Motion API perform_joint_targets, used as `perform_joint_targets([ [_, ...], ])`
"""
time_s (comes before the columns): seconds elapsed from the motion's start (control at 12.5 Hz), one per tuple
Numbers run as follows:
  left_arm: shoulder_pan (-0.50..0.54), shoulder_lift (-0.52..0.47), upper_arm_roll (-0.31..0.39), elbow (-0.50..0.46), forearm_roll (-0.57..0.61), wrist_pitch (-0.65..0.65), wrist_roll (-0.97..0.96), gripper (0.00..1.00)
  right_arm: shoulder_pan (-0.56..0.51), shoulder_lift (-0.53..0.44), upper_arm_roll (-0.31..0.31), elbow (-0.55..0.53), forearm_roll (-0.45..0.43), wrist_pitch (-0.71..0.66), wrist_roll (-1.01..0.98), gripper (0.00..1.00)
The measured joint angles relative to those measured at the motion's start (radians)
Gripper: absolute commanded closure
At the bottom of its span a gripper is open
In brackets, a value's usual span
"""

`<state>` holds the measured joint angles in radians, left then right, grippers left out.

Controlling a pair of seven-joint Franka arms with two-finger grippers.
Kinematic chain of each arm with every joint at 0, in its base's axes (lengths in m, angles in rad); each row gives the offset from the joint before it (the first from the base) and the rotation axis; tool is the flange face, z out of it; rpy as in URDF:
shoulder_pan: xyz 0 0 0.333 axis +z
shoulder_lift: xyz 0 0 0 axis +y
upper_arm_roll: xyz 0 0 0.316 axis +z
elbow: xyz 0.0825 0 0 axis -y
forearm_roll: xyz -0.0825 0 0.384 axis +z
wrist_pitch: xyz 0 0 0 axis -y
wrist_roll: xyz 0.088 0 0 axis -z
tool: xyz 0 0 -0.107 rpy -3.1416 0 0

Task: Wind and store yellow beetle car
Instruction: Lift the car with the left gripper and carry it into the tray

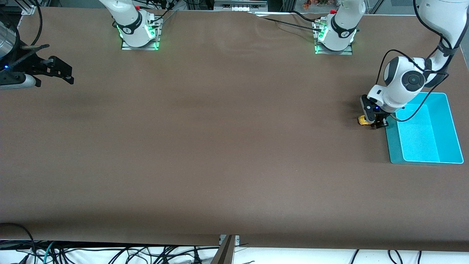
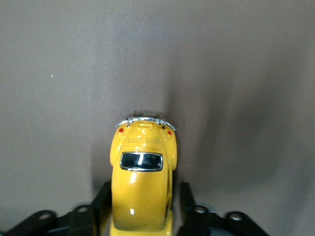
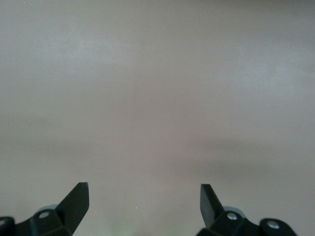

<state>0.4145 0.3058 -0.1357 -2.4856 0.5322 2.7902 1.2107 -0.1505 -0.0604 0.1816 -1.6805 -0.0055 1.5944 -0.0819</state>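
Observation:
The yellow beetle car (image 1: 362,120) stands on the brown table beside the teal bin, at the left arm's end. My left gripper (image 1: 374,123) is down at the table with the car between its fingers. In the left wrist view the car (image 2: 142,167) fills the gap, its chrome bumper and dark window pointing away from the wrist, and the left gripper (image 2: 143,191) is closing around its sides. My right gripper (image 1: 66,75) hangs over the table's edge at the right arm's end, open and holding nothing; its right wrist view (image 3: 144,189) shows only bare table.
A teal bin (image 1: 394,146) with nothing in it sits right beside the car, toward the left arm's end of the table. Both arm bases (image 1: 139,29) (image 1: 335,35) stand along the table's back edge. Cables hang below the front edge.

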Motion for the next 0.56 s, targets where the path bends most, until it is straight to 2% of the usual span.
perform_joint_targets([
  [0.08,0.000,-0.002,-0.002,0.001,0.000,0.000,0.000,0.94,0.000,0.000,0.000,0.000,0.000,0.000,0.000,0.00],
  [0.4,0.001,-0.010,-0.027,0.016,-0.003,-0.002,-0.002,0.93,0.000,0.002,-0.001,0.000,0.000,-0.001,0.000,0.00],
  [0.56,0.003,-0.031,-0.066,0.034,-0.057,-0.055,-0.005,0.93,-0.001,0.002,-0.001,0.000,0.000,-0.005,0.000,0.00],
])
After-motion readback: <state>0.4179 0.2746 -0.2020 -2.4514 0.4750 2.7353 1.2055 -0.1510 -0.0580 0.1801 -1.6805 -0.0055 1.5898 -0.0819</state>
